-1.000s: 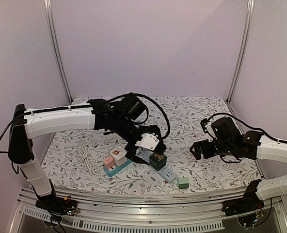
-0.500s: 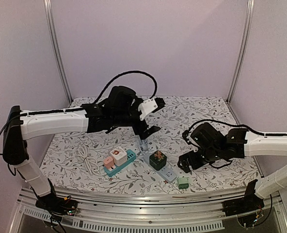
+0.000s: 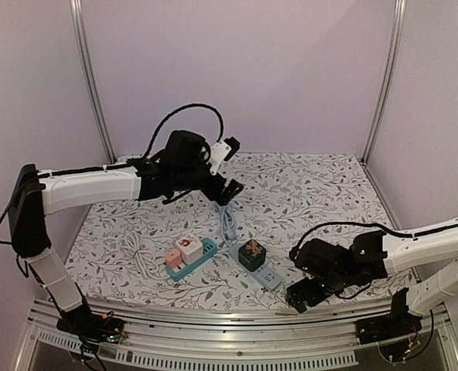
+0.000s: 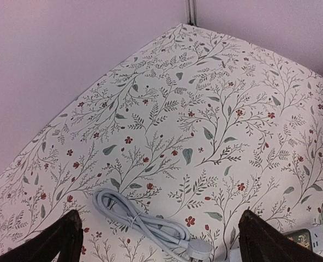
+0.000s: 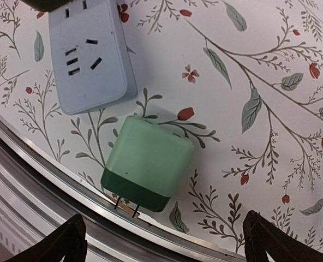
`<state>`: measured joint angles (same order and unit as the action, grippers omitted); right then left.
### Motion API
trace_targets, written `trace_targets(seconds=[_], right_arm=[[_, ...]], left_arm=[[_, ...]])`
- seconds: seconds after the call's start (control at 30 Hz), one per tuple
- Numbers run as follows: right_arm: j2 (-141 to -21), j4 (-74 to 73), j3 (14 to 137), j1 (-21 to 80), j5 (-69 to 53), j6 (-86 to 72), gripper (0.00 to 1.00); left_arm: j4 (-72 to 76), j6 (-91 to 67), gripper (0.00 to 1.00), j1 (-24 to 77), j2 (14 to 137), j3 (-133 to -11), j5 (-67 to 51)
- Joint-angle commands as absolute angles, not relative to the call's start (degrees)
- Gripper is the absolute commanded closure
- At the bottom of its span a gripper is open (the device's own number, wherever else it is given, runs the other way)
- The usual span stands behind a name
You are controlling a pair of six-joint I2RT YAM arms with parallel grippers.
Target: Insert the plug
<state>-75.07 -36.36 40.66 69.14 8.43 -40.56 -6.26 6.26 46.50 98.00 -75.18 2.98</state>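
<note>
Where the floral table (image 3: 329, 193) reaches its near edge, the pale power strip (image 3: 266, 274) ends; the left gripper (image 3: 229, 190) hangs released farther back, and the right gripper (image 3: 297, 295) hovers spread wide above the green plug (image 5: 148, 166), which lies just beside that strip's end.

Green plug (image 5: 148, 164) lying flat, unplugged, prongs toward near edge, beside power strip (image 5: 90, 52) end.

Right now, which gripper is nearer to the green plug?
Right. The right gripper hangs just above the green plug; the left gripper is raised far behind it, toward the left.
</note>
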Motion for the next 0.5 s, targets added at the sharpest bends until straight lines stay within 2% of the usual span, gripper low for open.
trace_targets(seconds=[0.0, 0.2, 0.33, 0.47], right_arm=[[-75.1, -33.6, 37.1, 72.5, 15.7, -50.3, 0.01], [-79.8, -27.6, 37.4, 75.3, 18.4, -53.0, 0.02], [-85.9, -24.5, 39.4, 76.9, 17.8, -53.0, 0.08], [-91.3, -22.4, 39.6, 77.3, 17.1, -53.7, 0.19]], left_arm=[[-5.7, 2.0, 0.01, 44.8, 95.8, -75.1, 1.6], [-4.7, 1.7, 0.01, 44.7, 94.4, -73.4, 0.4], [-4.6, 1.8, 0.01, 44.7, 95.0, -73.5, 0.9], [-4.5, 1.9, 0.01, 44.6, 95.3, -73.4, 0.9]])
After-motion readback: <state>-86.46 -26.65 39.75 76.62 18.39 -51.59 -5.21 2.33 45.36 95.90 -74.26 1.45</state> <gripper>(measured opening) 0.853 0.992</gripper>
